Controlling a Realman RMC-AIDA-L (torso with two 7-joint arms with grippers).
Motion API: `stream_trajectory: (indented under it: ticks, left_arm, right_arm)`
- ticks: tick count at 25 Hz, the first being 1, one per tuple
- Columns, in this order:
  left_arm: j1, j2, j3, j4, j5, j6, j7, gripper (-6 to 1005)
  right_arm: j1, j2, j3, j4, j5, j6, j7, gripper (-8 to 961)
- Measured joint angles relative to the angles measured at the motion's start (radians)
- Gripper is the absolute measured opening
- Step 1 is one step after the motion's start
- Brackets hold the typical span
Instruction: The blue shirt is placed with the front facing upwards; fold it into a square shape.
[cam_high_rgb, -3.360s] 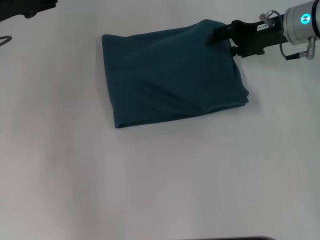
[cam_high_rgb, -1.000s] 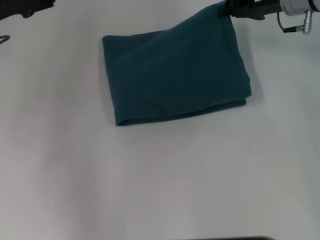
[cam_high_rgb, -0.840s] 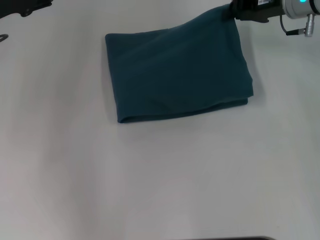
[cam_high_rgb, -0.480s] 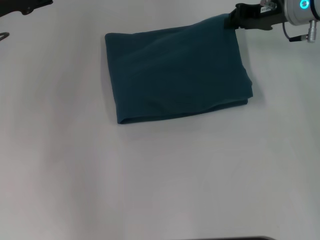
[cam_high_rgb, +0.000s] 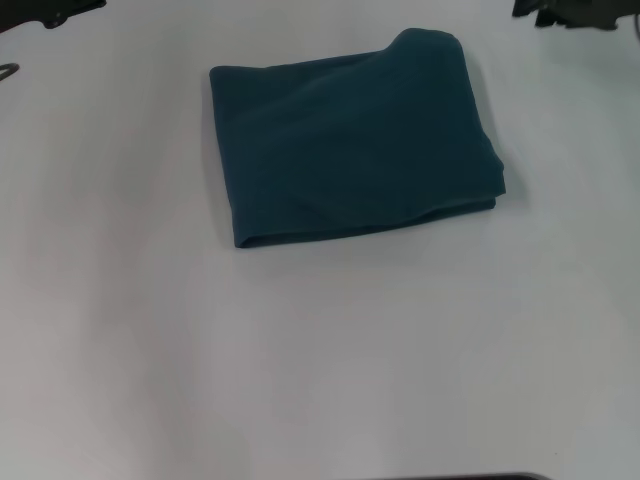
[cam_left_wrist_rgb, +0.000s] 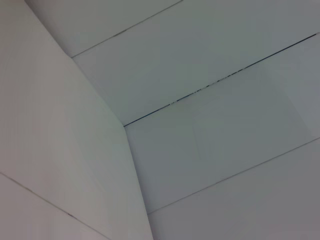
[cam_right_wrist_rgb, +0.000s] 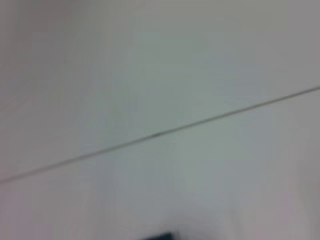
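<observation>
The blue shirt (cam_high_rgb: 355, 150) lies folded into a compact, roughly rectangular block on the white bench (cam_high_rgb: 320, 350), in the far central part of the head view. No lettering or neck label shows on the exposed surface; only plain teal fabric faces up. The near edge of the block shows a layered fold line. The far right corner rises in a small rounded hump, and soft creases cross the top layer.

The right gripper (cam_high_rgb: 560, 12) appears only as a dark part at the top right edge of the head view, apart from the shirt and not touching it. Whether it is released or clenched cannot be told.

The left gripper (cam_high_rgb: 45, 12) sits at the top left corner of the head view, well apart from the shirt. Its condition cannot be told either.

The left wrist view shows only pale panelled surfaces with thin seams; the right shows a pale surface with one thin seam and a dark shape at the bottom edge.
</observation>
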Motion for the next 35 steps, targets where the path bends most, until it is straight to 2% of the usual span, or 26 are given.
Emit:
stream_trajectory:
  ticks: [2, 5, 8, 10, 13, 16, 19, 21, 22, 27, 31, 33, 35]
  left_arm:
    - [0.0, 0.001, 0.0, 0.0, 0.0, 0.001, 0.0, 901]
    - [0.0, 0.004, 0.0, 0.0, 0.0, 0.0, 0.0, 900]
    - [0.003, 0.009, 0.0, 0.0, 0.0, -0.004, 0.001, 900]
    - [0.008, 0.016, -0.003, 0.0, 0.0, -0.004, 0.0, 900]
    - [0.016, 0.02, -0.021, 0.001, 0.0, 0.001, -0.003, 900]
    - [0.026, 0.024, -0.046, 0.012, 0.0, 0.001, -0.003, 901]
    - [0.034, 0.035, -0.061, 0.034, 0.0, 0.002, -0.004, 900]
    - [0.038, 0.04, -0.066, 0.045, 0.0, -0.003, -0.008, 900]
    - [0.039, 0.04, -0.067, 0.048, 0.0, -0.005, -0.009, 900]
    - [0.033, 0.04, -0.067, 0.05, 0.0, -0.01, -0.008, 901]
    - [0.035, 0.039, -0.067, 0.061, 0.006, -0.031, -0.004, 901]
    - [0.037, 0.041, -0.066, 0.069, 0.006, -0.035, -0.004, 901]
    - [0.037, 0.041, -0.066, 0.071, 0.004, -0.036, -0.005, 900]
  right_arm:
    - [-0.015, -0.002, 0.045, -0.048, 0.011, -0.055, -0.006, 357]
    - [-0.037, -0.007, 0.094, -0.105, 0.057, -0.131, -0.044, 358]
    - [-0.068, -0.01, 0.125, -0.121, 0.174, -0.207, -0.206, 359]
    - [-0.096, -0.004, 0.133, -0.122, 0.273, -0.262, -0.353, 393]
    - [-0.143, 0.013, 0.125, -0.13, 0.381, -0.381, -0.593, 445]
    - [-0.186, 0.039, 0.11, -0.135, 0.385, -0.536, -0.876, 497]
    - [-0.233, 0.076, 0.118, -0.136, 0.388, -0.589, -1.029, 636]
    - [-0.252, 0.092, 0.121, -0.123, 0.387, -0.597, -1.046, 728]
    - [-0.256, 0.093, 0.119, -0.109, 0.385, -0.594, -1.032, 745]
    - [-0.263, 0.086, 0.124, -0.058, 0.374, -0.579, -0.962, 828]
    - [-0.283, 0.101, 0.157, -0.055, 0.406, -0.553, -0.98, 895]
    - [-0.274, 0.101, 0.165, -0.057, 0.414, -0.546, -0.91, 911]
    - [-0.252, 0.092, 0.158, -0.06, 0.403, -0.528, -0.787, 909]
